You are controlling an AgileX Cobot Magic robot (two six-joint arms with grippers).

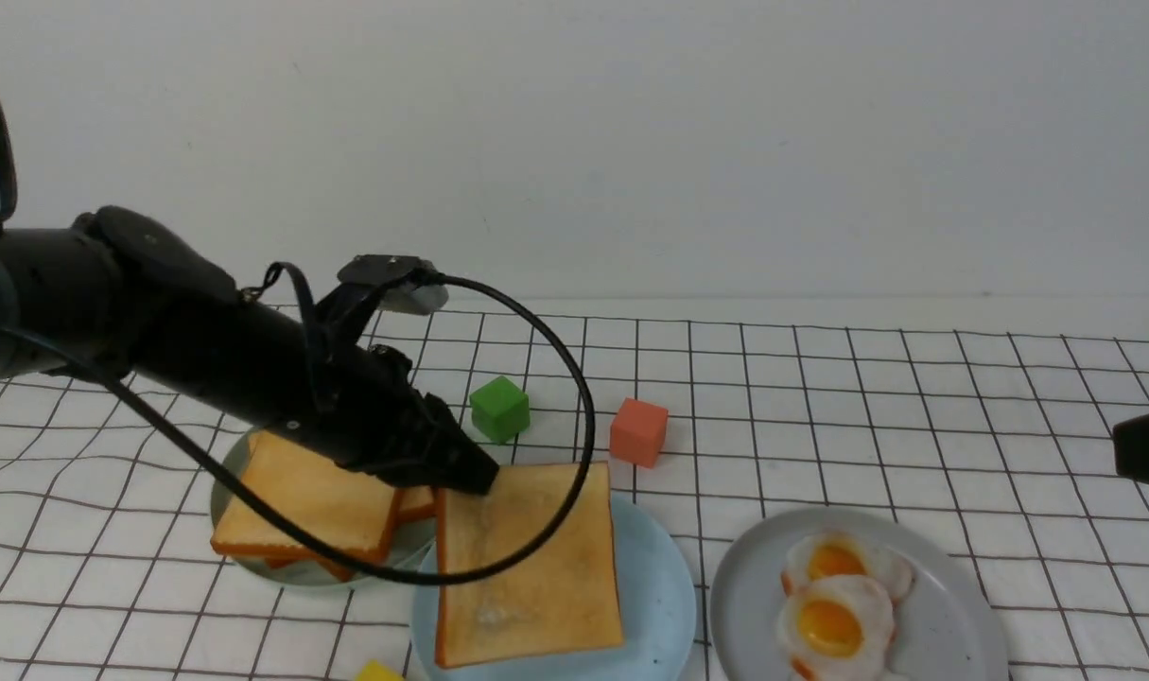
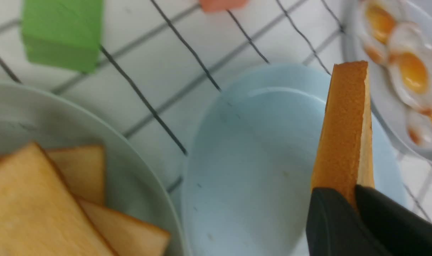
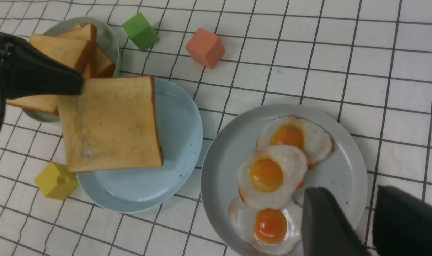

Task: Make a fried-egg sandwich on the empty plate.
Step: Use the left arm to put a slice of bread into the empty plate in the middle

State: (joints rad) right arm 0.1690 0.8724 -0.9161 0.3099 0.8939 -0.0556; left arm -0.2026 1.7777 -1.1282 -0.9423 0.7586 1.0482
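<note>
- Three plates stood on the counter (image 1: 877, 407) in the front view. A square toast slice (image 1: 527, 567) hung from the left claw (image 1: 475, 476), over the light-blue plate (image 1: 657, 586); the claw was clenched on the slice near its ten o'clock corner. The pale green plate (image 1: 300, 574) with more toast (image 1: 314, 492) lay at ten o'clock from the blue one, the grey plate (image 1: 957, 615) of fried eggs (image 1: 831, 626) at about four. A green block (image 1: 500, 409) sat at eleven, an orange block (image 1: 638, 432) at one, a yellow block (image 1: 379, 672) at eight. The surface was white with dark grid lines, rippled toward nine o'clock; a plain pale wall (image 1: 574, 151) rose behind.
- From the left wrist, the slice showed edge-on, its crust pinched between the dark fingertips. It looked light and held its shape, probably slightly springy; a firm edge grip should serve, though a corner hold might let it swing. Whether it touched the plate, I could not tell.
- From the right wrist, the right claw (image 3: 352, 202) stood parted and unloaded by the grey plate. The eggs overlapped and looked thin, floppy, perhaps slippery; I judged the top one best taken gently by its white rim, away from the yolk.
</note>
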